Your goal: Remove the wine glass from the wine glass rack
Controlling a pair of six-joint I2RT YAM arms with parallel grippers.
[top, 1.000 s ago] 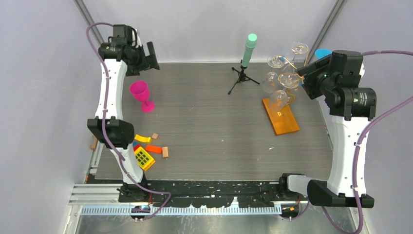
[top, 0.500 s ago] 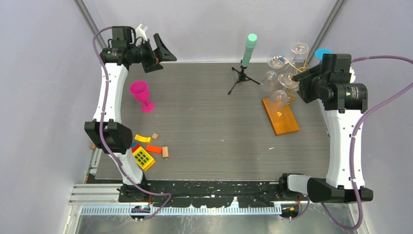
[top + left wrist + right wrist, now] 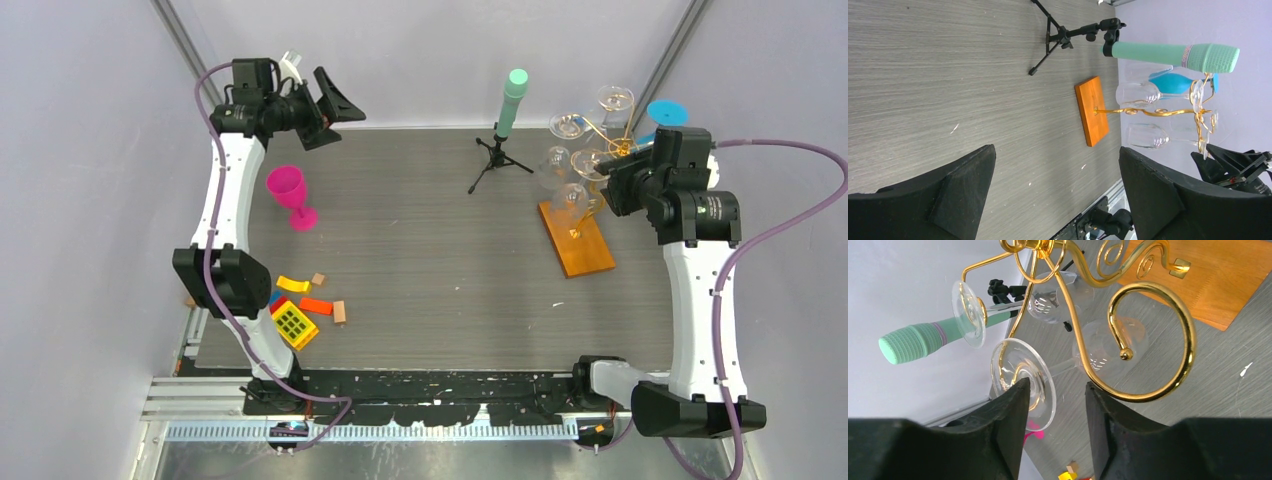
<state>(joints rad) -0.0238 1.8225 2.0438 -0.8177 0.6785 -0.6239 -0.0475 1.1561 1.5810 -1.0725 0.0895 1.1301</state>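
Observation:
The wine glass rack, gold wire spirals (image 3: 603, 152) on an orange wooden base (image 3: 580, 245), stands at the right. Several clear wine glasses (image 3: 566, 127) hang upside down from it. My right gripper (image 3: 612, 176) is open at the rack's top. In the right wrist view its fingers (image 3: 1055, 400) sit just below a glass foot (image 3: 1024, 374) and a gold spiral (image 3: 1154, 342), gripping nothing. My left gripper (image 3: 338, 104) is open and empty, raised at the far left. Its wrist view (image 3: 1058, 172) shows the rack base (image 3: 1092, 110) far off.
A black tripod with a mint-green cylinder (image 3: 511, 100) stands left of the rack. A pink goblet (image 3: 291, 192) stands at the left. Small coloured blocks (image 3: 300, 312) lie at the near left. A blue glass (image 3: 664, 110) hangs from the rack.
My right gripper has come down and in toward the rack's top. My left gripper has turned to face right, toward the rack.

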